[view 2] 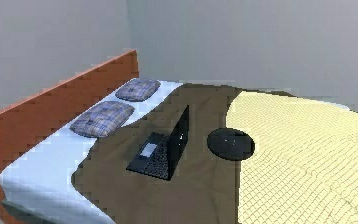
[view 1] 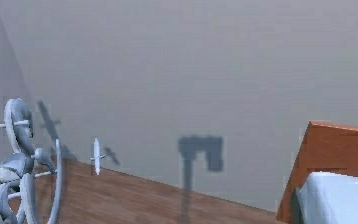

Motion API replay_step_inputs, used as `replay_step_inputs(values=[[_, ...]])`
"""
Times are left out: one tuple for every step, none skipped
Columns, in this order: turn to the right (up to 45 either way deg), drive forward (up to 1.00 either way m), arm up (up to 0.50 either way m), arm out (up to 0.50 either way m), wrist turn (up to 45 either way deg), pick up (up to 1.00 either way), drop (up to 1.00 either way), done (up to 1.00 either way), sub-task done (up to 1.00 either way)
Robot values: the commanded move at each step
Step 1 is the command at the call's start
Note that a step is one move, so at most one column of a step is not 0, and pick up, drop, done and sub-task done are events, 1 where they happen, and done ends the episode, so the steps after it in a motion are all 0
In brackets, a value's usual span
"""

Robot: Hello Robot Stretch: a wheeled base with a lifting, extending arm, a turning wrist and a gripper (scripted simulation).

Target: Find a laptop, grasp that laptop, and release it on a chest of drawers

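Note:
A black laptop stands with its lid up on a bed, on the brown cover near the bed's middle, screen toward the arm side view's left. The corner of the same bed with its orange-brown headboard shows at the forward view's right edge.
Two plaid pillows lie by the orange-brown headboard. A black round flat thing lies on the bed right of the laptop, beside a yellow blanket. A grey sculpture-like thing of rings and thin rods stands at the forward view's left on wooden floor, before a grey wall.

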Motion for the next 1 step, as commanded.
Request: replay_step_inputs(values=[[0.0, 0.0, 0.2, 0.0, 0.0, 0.0, 0.0, 0.0, 0.0]])
